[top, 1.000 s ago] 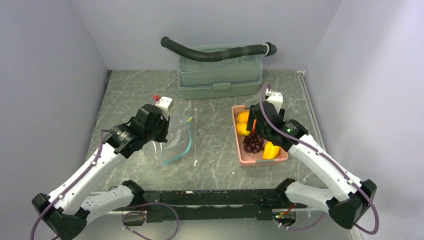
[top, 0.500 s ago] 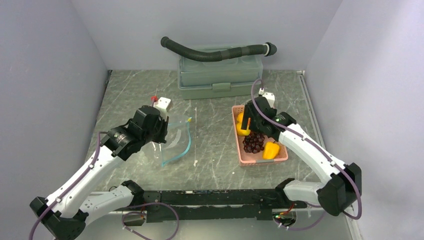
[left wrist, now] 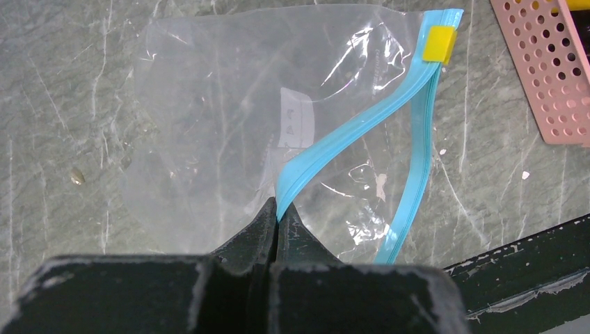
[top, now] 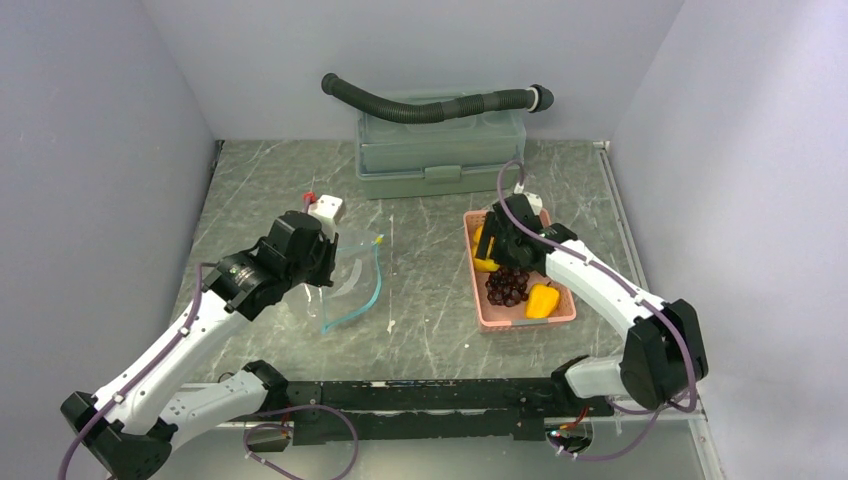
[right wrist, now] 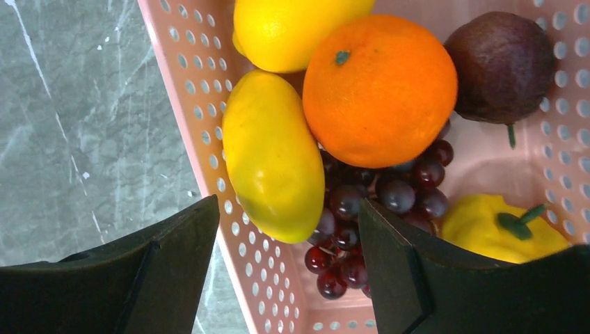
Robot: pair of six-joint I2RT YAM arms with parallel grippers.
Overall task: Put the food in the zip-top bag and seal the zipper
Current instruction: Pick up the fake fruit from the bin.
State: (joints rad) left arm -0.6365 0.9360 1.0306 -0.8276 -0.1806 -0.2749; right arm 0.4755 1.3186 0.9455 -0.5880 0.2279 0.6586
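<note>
The clear zip-top bag lies on the grey table, its mouth gaping. My left gripper is shut on the teal-blue zipper and lifts one lip; a yellow slider sits at the strip's end. The food lies in a pink basket: a long yellow fruit, a second yellow one, an orange, a dark purple fruit, grapes and a yellow pepper-like piece. My right gripper hangs open over the long yellow fruit, one finger outside the basket wall.
A green lidded box with a black ribbed hose on top stands at the back. A small white block sits on my left wrist. The basket sits right of centre. Walls close in left, right and back.
My right gripper has swung left, down over the basket's far fruits. The left gripper holds the zipper as before, nearly still.
</note>
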